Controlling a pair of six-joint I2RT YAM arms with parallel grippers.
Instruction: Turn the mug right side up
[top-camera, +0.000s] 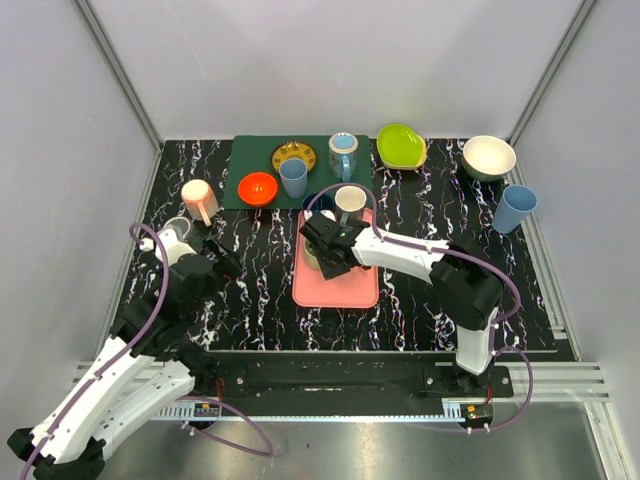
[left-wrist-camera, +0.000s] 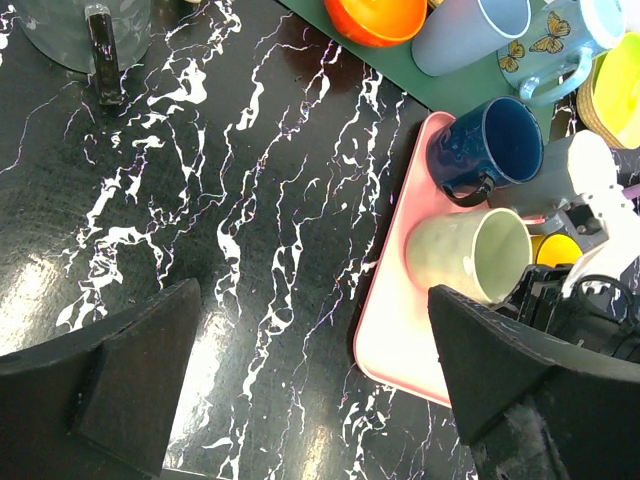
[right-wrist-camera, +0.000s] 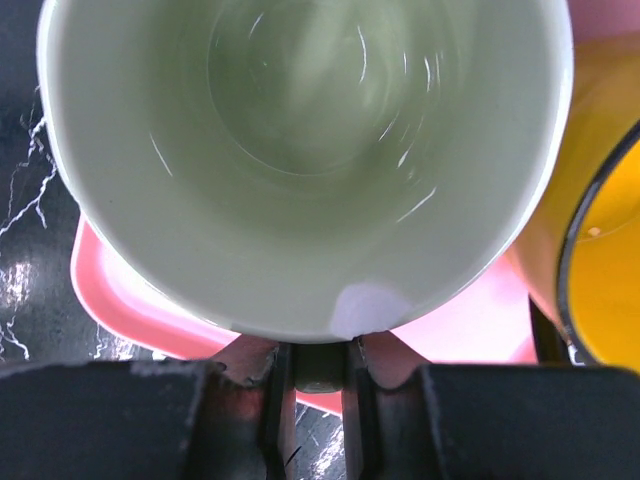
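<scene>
A pale green mug (right-wrist-camera: 300, 150) is roughly upright over the pink tray (top-camera: 340, 290), its mouth facing the right wrist camera. It also shows in the left wrist view (left-wrist-camera: 465, 255), and in the top view (top-camera: 312, 258) it is mostly hidden under the gripper. My right gripper (right-wrist-camera: 318, 365) is shut on the mug's handle, at the tray's far left part (top-camera: 325, 245). My left gripper (left-wrist-camera: 310, 370) (top-camera: 222, 258) is open and empty above the black marble table, left of the tray.
A navy mug (left-wrist-camera: 490, 150), a yellow mug (right-wrist-camera: 600, 270) and a beige mug (top-camera: 350, 200) crowd the tray's far end. On and near the green mat (top-camera: 235, 150) are an orange bowl (top-camera: 258, 187), cups and bowls. A pink mug (top-camera: 199, 200) and a clear glass mug (top-camera: 175, 232) stand at the left.
</scene>
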